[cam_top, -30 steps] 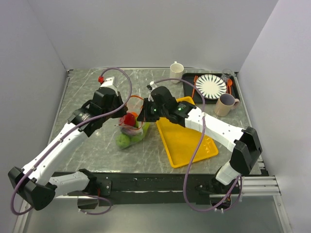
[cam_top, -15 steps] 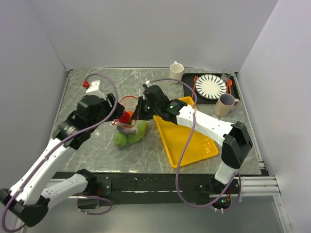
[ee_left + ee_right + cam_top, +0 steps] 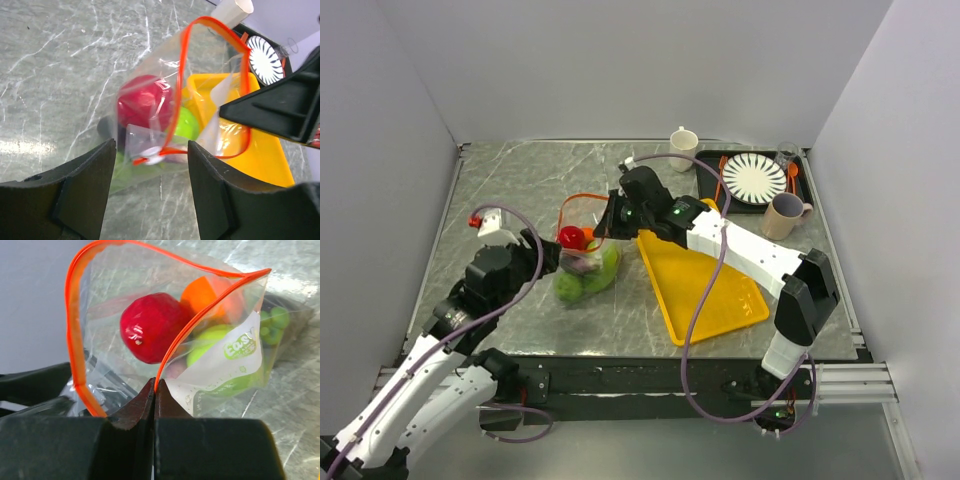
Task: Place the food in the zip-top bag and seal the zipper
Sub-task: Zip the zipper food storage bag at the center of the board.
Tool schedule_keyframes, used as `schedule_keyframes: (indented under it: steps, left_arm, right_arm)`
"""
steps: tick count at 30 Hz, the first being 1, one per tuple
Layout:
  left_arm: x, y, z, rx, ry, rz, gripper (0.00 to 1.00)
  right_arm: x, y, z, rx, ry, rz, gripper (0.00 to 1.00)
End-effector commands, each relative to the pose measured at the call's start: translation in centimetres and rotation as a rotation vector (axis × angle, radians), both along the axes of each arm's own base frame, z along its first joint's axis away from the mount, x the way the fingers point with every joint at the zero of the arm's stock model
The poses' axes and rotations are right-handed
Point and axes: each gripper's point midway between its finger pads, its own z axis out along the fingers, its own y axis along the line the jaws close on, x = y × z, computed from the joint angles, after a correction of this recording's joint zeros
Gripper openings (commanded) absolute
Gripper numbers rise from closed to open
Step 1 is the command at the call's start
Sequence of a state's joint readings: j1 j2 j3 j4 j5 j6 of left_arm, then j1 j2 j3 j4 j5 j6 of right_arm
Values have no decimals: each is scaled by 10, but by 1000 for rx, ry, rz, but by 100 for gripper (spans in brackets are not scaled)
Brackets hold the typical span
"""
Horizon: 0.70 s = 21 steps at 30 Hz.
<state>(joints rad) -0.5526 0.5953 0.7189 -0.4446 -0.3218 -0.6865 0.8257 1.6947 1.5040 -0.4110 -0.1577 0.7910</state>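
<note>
The right pincer (image 3: 154, 388) is clamped tight on the zipper (image 3: 69, 315) of the zip-top bag (image 3: 220, 355) (red fruit (image 3: 150, 327) inside); the left pincer (image 3: 150, 152) gapes empty.

The zip-top bag (image 3: 220, 365) at the centre of the frame is thin, clear plastic, crinkled and glossy. Its zipper (image 3: 75, 310) is a smooth orange-red plastic strip. Inside, the red fruit (image 3: 150, 327) has a smooth, shiny skin with a bright highlight. The table (image 3: 55, 55) looks like grey veined stone with a soft sheen. The yellow tray (image 3: 735, 300), right of centre, is smooth plastic. The left gripper (image 3: 151, 160) and right gripper (image 3: 154, 387) are matt black plastic.
</note>
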Motion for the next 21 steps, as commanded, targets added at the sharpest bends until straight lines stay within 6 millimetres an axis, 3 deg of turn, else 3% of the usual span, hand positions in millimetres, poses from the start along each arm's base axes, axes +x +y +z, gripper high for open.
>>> schedule_keyframes:
  steps: [1, 8, 14, 21]
  left_arm:
    - [12, 2, 29, -99, -151, 49, 64]
    - [16, -3, 29, -81, -202, 20, 63]
    - [9, -13, 29, -90, -234, -57, 56]
    - [-2, -19, 20, -100, -241, -124, 68]
  right_arm:
    - [10, -9, 21, 20, -45, -23, 0]
    - [11, -12, 21, 7, -47, -8, 0]
    - [16, -15, 24, 14, -42, -12, 0]
    - [27, -23, 28, 0, -47, -21, 0]
